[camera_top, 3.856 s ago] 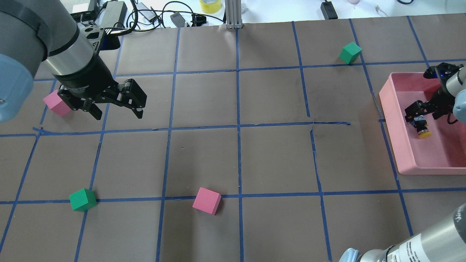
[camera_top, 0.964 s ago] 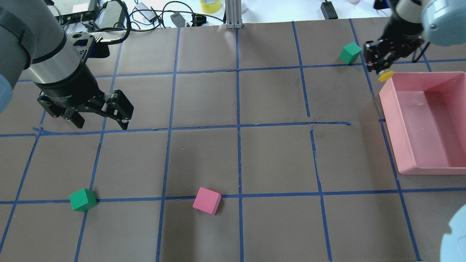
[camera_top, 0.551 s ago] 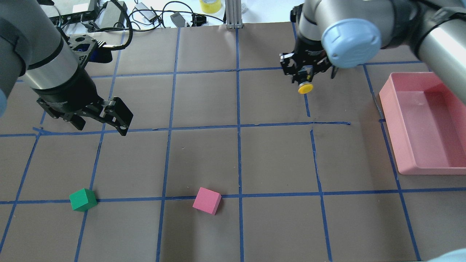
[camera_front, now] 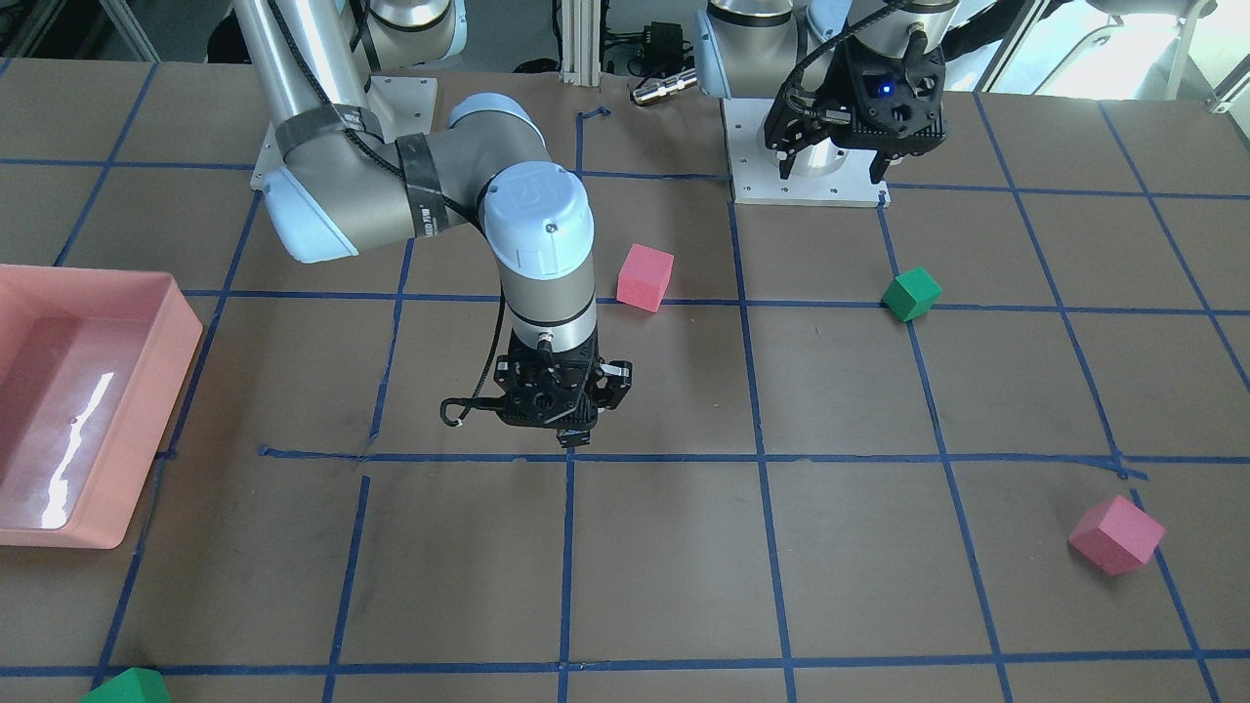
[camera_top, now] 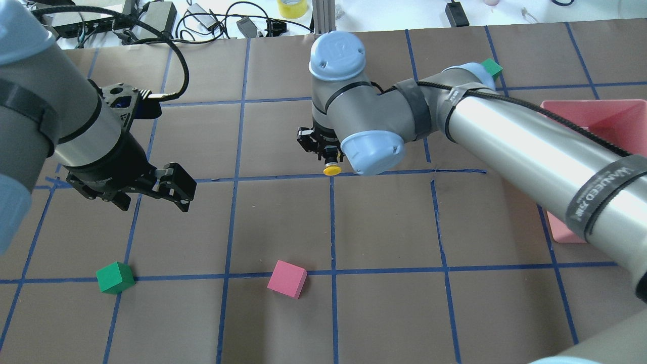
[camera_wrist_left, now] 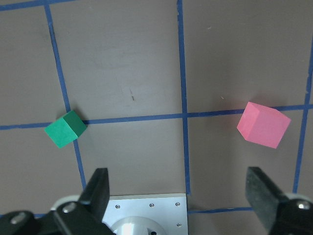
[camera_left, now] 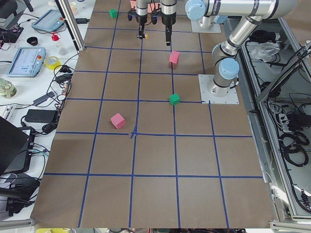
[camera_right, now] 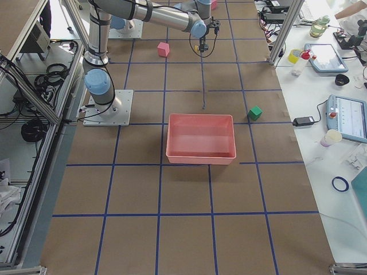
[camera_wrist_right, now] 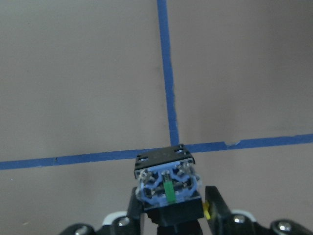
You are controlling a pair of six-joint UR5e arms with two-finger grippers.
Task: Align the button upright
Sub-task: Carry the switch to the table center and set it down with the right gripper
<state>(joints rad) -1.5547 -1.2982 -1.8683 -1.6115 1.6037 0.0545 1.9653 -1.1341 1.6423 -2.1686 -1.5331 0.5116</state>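
The button (camera_top: 331,170) has a yellow cap and a black body. My right gripper (camera_top: 327,161) is shut on it above the blue tape crossing at the table's middle. In the overhead view the cap points toward the robot's side. In the right wrist view the silvery-blue terminal block (camera_wrist_right: 167,185) faces the camera between the fingers, with the tape cross below it. In the front-facing view the right gripper (camera_front: 559,425) hides the button. My left gripper (camera_top: 153,202) is open and empty at the left; its fingers (camera_wrist_left: 98,188) stand wide apart.
The pink tray (camera_top: 596,104) stands at the right, partly behind the right arm. A green cube (camera_top: 114,277) and a pink cube (camera_top: 287,278) lie near the robot's side. Another green cube (camera_top: 491,66) lies on the side away from the robot, to the right, another pink cube (camera_front: 1116,534) at the far left.
My right gripper carried the button out of the pink tray and leftward to the table's middle. My left gripper drifted toward the robot's side and stayed open.
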